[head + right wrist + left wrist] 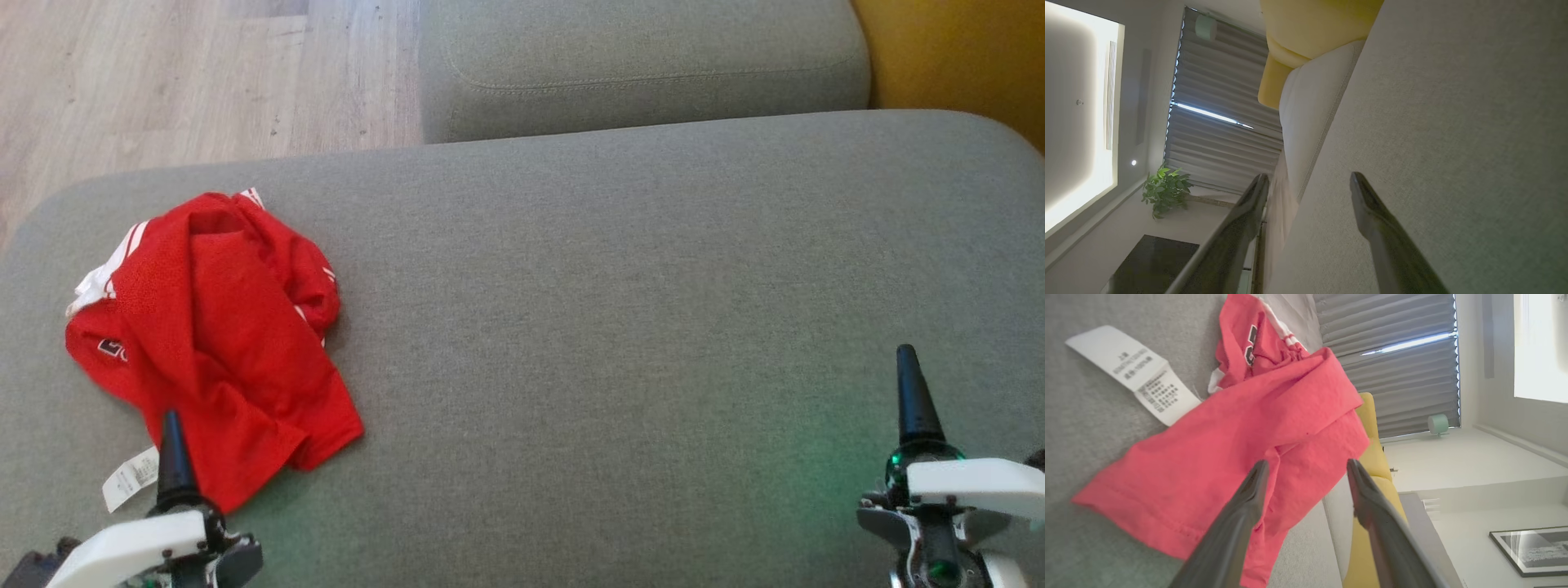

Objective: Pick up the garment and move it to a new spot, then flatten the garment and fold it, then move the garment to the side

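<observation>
A red garment point(220, 343) with white stripes lies crumpled on the left part of the grey cushion point(620, 310), a white care label point(131, 478) sticking out at its near edge. My left gripper point(171, 441) hovers over the garment's near hem; in the left wrist view its fingers stand open point(1306, 469) with the red garment point(1257, 433) ahead of them and nothing between them. My right gripper point(908, 376) is far off at the lower right over bare cushion, and its fingers point(1308, 179) are open and hold nothing.
A second grey cushion point(645, 65) sits behind the first one. Wooden floor point(163, 73) lies beyond the far left edge, and a yellow surface point(963, 57) stands at the far right. Bare cushion spreads between the garment and my right gripper.
</observation>
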Available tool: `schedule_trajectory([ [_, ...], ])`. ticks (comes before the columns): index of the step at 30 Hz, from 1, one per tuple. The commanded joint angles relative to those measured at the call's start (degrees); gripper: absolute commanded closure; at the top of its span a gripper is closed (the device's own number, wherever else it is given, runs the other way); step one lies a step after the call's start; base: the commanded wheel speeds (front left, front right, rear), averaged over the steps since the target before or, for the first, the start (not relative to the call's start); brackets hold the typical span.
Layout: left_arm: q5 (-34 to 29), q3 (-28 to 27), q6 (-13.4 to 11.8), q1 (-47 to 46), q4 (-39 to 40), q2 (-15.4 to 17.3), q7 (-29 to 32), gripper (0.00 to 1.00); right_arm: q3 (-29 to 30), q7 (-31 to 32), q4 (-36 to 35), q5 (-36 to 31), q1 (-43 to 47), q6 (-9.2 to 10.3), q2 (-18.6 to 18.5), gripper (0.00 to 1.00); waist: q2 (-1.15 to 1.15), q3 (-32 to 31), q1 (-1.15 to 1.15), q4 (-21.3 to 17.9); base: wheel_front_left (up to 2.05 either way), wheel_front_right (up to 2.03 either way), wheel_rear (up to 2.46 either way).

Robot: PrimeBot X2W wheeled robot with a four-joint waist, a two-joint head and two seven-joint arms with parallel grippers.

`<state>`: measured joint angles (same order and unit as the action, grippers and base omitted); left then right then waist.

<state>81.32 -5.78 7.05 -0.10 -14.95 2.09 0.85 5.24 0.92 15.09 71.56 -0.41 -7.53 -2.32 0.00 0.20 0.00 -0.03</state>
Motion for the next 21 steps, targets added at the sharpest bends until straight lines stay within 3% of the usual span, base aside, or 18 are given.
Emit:
schedule_trajectory([
  [1, -2.44, -1.16, 0.12, -2.22, 2.74, 0.44, -0.73, 0.0, -0.76, -0.72, -2.69, -2.59, -2.58, 0.01, -0.27, 0.0, 0.0, 0.03, 0.0, -0.01, 0.0, 0.0, 0.0],
  [21, -27.14, 4.65, -4.73, -1.49, 8.63, 0.52, -4.09, 0.0, -4.31, -4.1, -6.33, -26.98, -3.15, 0.02, -0.34, 0.0, 0.0, 0.25, 0.0, 0.07, 0.0, 0.0, 0.0],
])
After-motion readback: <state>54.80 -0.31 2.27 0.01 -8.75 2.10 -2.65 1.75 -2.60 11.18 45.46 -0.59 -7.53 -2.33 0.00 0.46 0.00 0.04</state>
